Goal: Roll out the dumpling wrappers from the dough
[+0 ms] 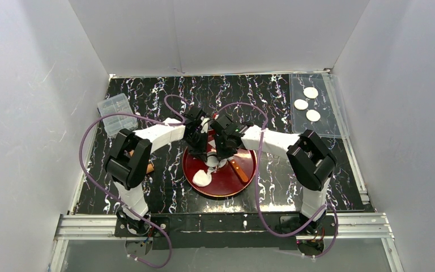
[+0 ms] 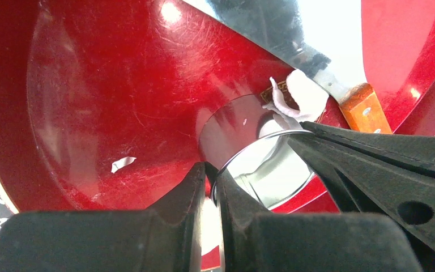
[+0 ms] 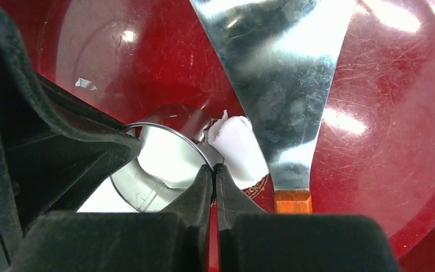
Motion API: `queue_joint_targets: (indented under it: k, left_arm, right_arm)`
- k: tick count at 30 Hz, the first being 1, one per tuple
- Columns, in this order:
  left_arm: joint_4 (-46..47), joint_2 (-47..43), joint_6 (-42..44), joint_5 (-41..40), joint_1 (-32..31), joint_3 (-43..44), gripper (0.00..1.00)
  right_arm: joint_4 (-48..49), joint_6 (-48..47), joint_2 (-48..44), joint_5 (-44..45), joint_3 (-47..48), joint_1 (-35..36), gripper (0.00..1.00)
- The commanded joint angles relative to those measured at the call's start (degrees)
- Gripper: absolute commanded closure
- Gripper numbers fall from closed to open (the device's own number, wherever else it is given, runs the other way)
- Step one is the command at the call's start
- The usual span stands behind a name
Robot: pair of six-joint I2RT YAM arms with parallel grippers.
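A small metal ring [image 1: 213, 160] stands on the red plate [image 1: 243, 184]. My left gripper [image 1: 206, 152] is shut on the ring's wall [image 2: 260, 164], one finger inside and one outside. My right gripper [image 1: 221, 154] is shut on the opposite rim [image 3: 158, 164]. A ragged dough scrap [image 3: 235, 141] lies just outside the ring, also seen in the left wrist view [image 2: 301, 95]. A larger dough lump [image 1: 202, 178] sits at the plate's near left. Something white shows inside the ring; I cannot tell what. Three round wrappers [image 1: 301, 104] lie on a clear tray [image 1: 331, 127] at the far right.
A metal scraper [image 1: 238, 170] with a wooden handle [image 3: 293, 201] lies on the plate beside the ring, its blade [image 3: 277, 85] touching the scrap. A tiny dough fleck [image 2: 123, 164] lies on the plate. A clear plastic box [image 1: 116, 113] stands at the far left. A brown object [image 1: 149, 168] lies under the left arm.
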Motion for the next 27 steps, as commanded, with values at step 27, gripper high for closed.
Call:
queue_joint_targets:
  k: [27]
  left_arm:
    - [-4.78, 2.84, 1.45, -13.51, 5.72, -6.57, 1.0]
  right_arm:
    - [-10.06, -0.64, 0.89, 0.24, -0.63, -2.08, 0.99]
